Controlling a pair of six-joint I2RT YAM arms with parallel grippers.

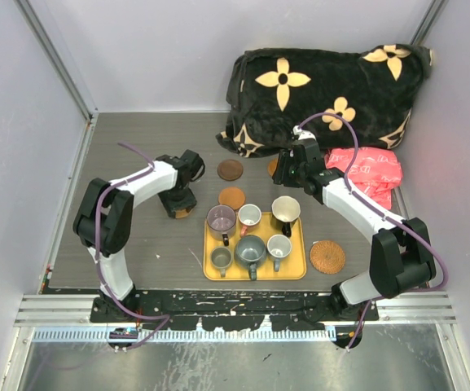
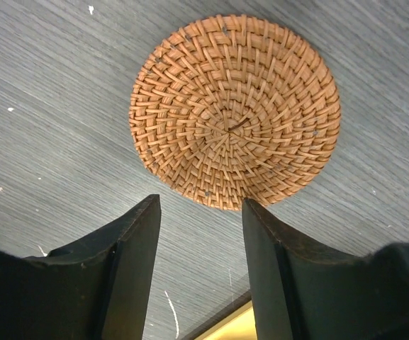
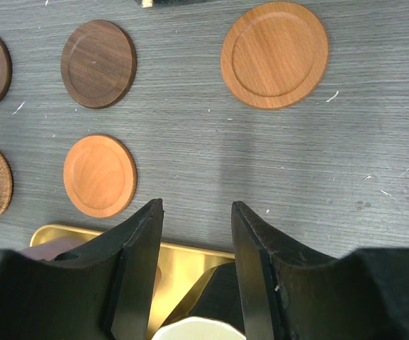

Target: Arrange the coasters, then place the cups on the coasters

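A woven wicker coaster (image 2: 234,113) lies flat on the table just past my left gripper (image 2: 200,205), which is open and holds nothing. In the top view that gripper (image 1: 179,204) hangs over the coaster (image 1: 186,213). My right gripper (image 3: 197,205) is open and empty above the far edge of the yellow tray (image 3: 169,265), with the cream-lined black cup (image 3: 198,330) below it. Ahead lie two dark brown coasters (image 3: 98,64), a light wood one (image 3: 275,54) and an orange one (image 3: 99,175). Several cups stand on the tray, among them purple (image 1: 221,218), white (image 1: 249,216) and grey (image 1: 249,248).
Another wicker coaster (image 1: 327,257) lies right of the tray (image 1: 300,273). A black blanket with yellow flowers (image 1: 324,90) and a red packet (image 1: 369,171) fill the back right. Walls close in on both sides.
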